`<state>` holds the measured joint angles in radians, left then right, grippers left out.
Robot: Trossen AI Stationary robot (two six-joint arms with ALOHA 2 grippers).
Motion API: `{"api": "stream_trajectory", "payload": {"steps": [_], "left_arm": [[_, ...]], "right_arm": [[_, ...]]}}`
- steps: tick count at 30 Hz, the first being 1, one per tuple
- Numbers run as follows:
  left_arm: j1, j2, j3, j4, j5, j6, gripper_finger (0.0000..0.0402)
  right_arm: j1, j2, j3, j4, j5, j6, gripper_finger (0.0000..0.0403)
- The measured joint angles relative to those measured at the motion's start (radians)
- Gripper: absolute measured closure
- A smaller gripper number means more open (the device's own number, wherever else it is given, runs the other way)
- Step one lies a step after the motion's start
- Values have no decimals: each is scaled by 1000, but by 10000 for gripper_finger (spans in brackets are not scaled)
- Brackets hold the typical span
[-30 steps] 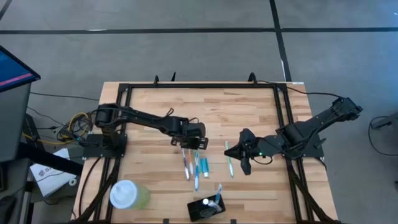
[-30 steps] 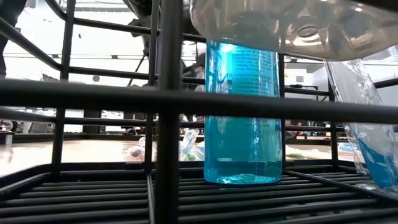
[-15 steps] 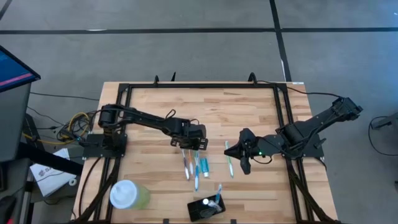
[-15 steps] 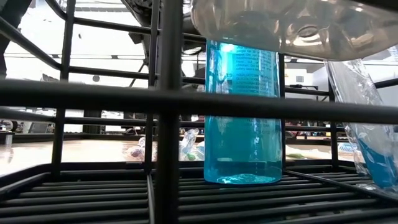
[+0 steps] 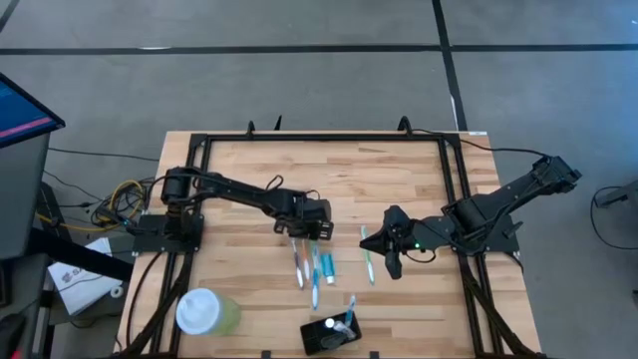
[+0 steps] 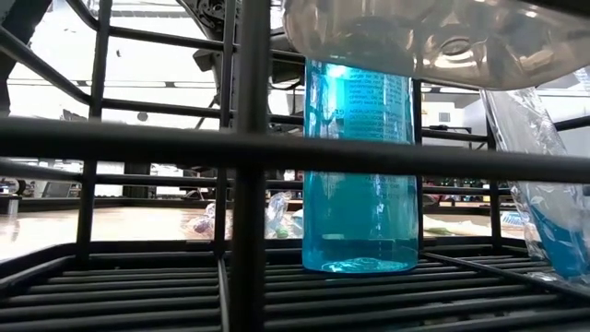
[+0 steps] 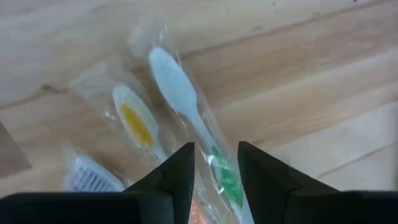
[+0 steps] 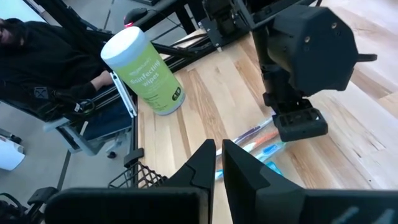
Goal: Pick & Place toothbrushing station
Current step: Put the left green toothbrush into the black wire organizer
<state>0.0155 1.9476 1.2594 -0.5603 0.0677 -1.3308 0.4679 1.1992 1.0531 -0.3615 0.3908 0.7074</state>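
left gripper (image 5: 304,236), jaws spread, hovers directly over the wrapped toothbrushes (image 5: 312,266), with the black holder (image 5: 330,334) in front of them; risk: slippery wrappers touch, so closing may drag two; right gripper (image 5: 391,261), pressed together, waits beside a lone toothbrush (image 5: 366,254).

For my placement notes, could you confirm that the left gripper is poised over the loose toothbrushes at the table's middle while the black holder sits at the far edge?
Not quite. The high view shows the left gripper over the loose toothbrushes mid-table, but the black holder sits at the near edge, not the far one, beside the green wipes canister.
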Motion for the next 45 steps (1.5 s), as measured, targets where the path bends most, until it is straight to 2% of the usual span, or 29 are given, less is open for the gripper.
{"api": "stream_trajectory", "payload": {"steps": [11,23,30,39,45], "left_arm": [[-16,0,0,1,21,13,285],[-15,19,0,-21,-27,18,287],[-16,19,0,-63,-61,49,328],[-13,19,0,6,-58,107,390],[-14,18,0,20,-72,126,387]], "right_arm": [[-13,0,0,0,0,-10,381],[-31,0,0,-1,-4,-27,381],[-32,0,0,-4,-25,-27,381],[-31,0,0,-4,-25,-27,381],[-30,0,0,-4,-25,-27,381]]}}
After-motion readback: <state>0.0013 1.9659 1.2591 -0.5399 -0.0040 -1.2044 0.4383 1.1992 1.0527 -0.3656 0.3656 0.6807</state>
